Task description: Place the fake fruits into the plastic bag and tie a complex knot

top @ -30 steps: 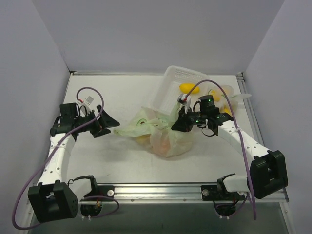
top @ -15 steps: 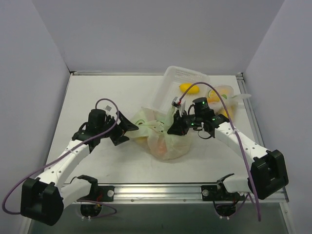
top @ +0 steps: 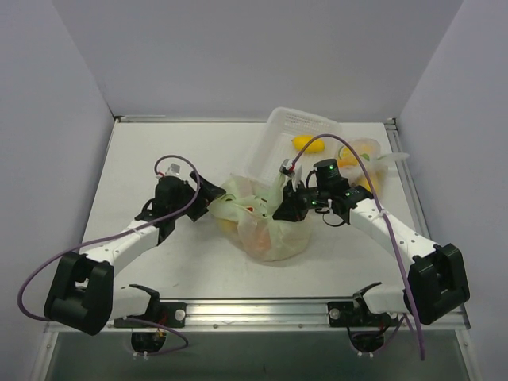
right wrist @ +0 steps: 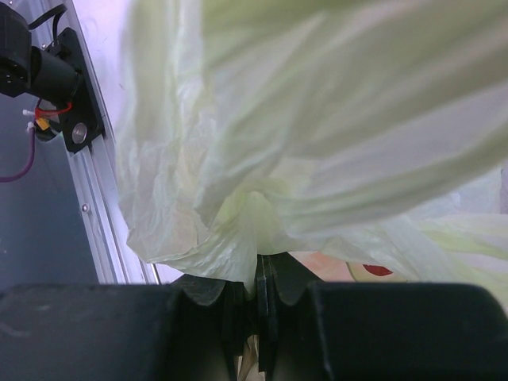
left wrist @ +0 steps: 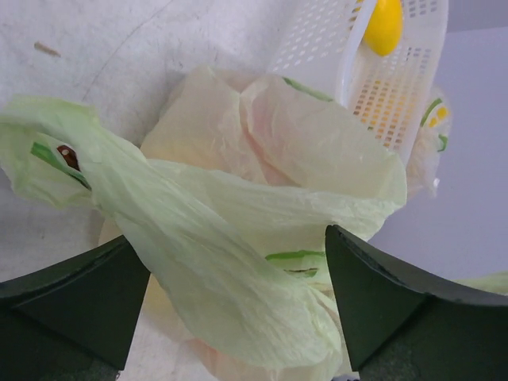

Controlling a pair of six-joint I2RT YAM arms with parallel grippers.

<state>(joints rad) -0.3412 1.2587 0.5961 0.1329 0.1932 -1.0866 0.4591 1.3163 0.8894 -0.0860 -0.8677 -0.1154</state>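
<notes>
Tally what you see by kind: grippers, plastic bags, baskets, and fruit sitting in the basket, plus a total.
Grippers: 2, left gripper and right gripper
Plastic bags: 2, pale green bag and second bag
Baskets: 1, white basket
Fruit in basket: 1, yellow fruit
Total: 6

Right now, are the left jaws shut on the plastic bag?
No, the left wrist view shows the left jaws wide apart, with the plastic bag lying between them, unpinched.

White slotted basket [top: 279,149] stands upright on table [top: 159,147].
</notes>
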